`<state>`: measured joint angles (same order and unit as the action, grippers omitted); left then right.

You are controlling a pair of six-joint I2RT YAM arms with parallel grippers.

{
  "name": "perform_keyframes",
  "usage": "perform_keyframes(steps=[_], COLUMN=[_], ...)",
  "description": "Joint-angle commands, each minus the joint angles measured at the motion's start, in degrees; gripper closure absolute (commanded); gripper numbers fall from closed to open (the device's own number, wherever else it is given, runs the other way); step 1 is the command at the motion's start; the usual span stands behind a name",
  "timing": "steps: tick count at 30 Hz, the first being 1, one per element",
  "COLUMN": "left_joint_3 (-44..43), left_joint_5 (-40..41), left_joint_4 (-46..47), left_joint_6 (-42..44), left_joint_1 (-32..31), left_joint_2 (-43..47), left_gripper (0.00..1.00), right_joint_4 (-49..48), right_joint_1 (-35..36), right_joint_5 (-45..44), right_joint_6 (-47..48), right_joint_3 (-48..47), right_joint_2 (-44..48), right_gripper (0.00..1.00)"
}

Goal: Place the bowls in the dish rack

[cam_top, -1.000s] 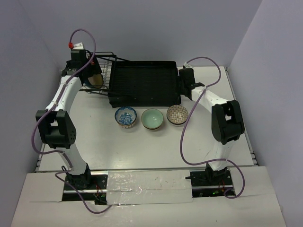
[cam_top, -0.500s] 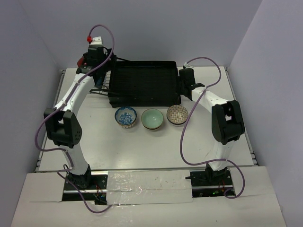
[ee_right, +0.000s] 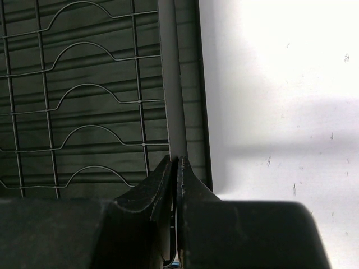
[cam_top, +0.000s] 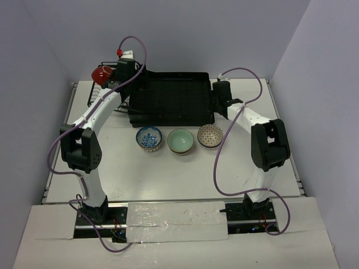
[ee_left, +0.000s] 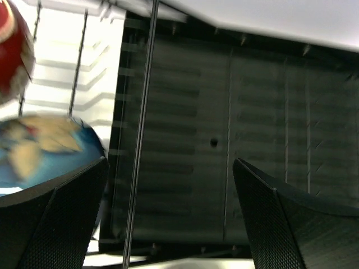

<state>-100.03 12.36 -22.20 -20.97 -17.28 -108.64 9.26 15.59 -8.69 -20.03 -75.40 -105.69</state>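
Observation:
The dish rack (cam_top: 168, 101) is a black ridged tray with a wire basket (cam_top: 104, 89) on its left end. A red bowl (cam_top: 101, 74) stands in the basket. The left wrist view shows that red bowl (ee_left: 14, 50) and a blue and tan bowl (ee_left: 45, 151) beside it. My left gripper (cam_top: 133, 75) hovers open over the tray's left edge, its jaws (ee_left: 169, 162) empty. A blue patterned bowl (cam_top: 149, 138), a pale green bowl (cam_top: 180, 140) and a brown patterned bowl (cam_top: 210, 135) sit in a row on the table. My right gripper (ee_right: 178, 162) is shut on the rack's right rim (ee_right: 171, 101).
A thin basket wire (ee_left: 140, 140) runs upright between my left fingers' view and the tray floor. The white table (cam_top: 168, 174) stretches between the bowls and the arm bases. Purple cables loop above both arms. Grey walls close in behind and at both sides.
My left arm has swung right, from over the wire basket to the tray's left edge, still open. The red bowl now shows in the basket. The right arm has not moved.

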Motion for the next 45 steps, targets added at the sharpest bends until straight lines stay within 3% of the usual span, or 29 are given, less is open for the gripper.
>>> perform_keyframes(steps=[1,14,36,40,45], left_joint_3=[-2.4,-2.2,9.6,12.8,17.9], left_joint_5=[-1.0,-1.8,-9.5,-11.2,-13.3], left_joint_4=[-3.8,-4.1,-7.5,-8.0,-7.8], left_joint_6=[-2.5,-2.0,-3.9,-4.4,-5.0], left_joint_1=[0.0,-0.9,-2.6,-5.1,-7.2], left_joint_2=[0.7,10.1,22.7,24.3,25.7], left_gripper=[0.02,0.01,0.01,0.01,0.01], right_joint_4=[-1.8,-2.1,0.2,2.1,4.9], right_joint_1=[-1.3,-2.1,-2.0,-2.0,-2.1], right_joint_5=[0.9,2.5,3.9,2.1,0.2], right_joint_6=[-3.0,-3.3,-1.5,-3.6,-6.7], right_joint_3=[1.0,1.7,3.0,6.7,13.4], right_joint_2=[2.0,3.4,14.5,21.1,28.1], right_gripper=[1.0,0.98,0.29,0.25,0.29])
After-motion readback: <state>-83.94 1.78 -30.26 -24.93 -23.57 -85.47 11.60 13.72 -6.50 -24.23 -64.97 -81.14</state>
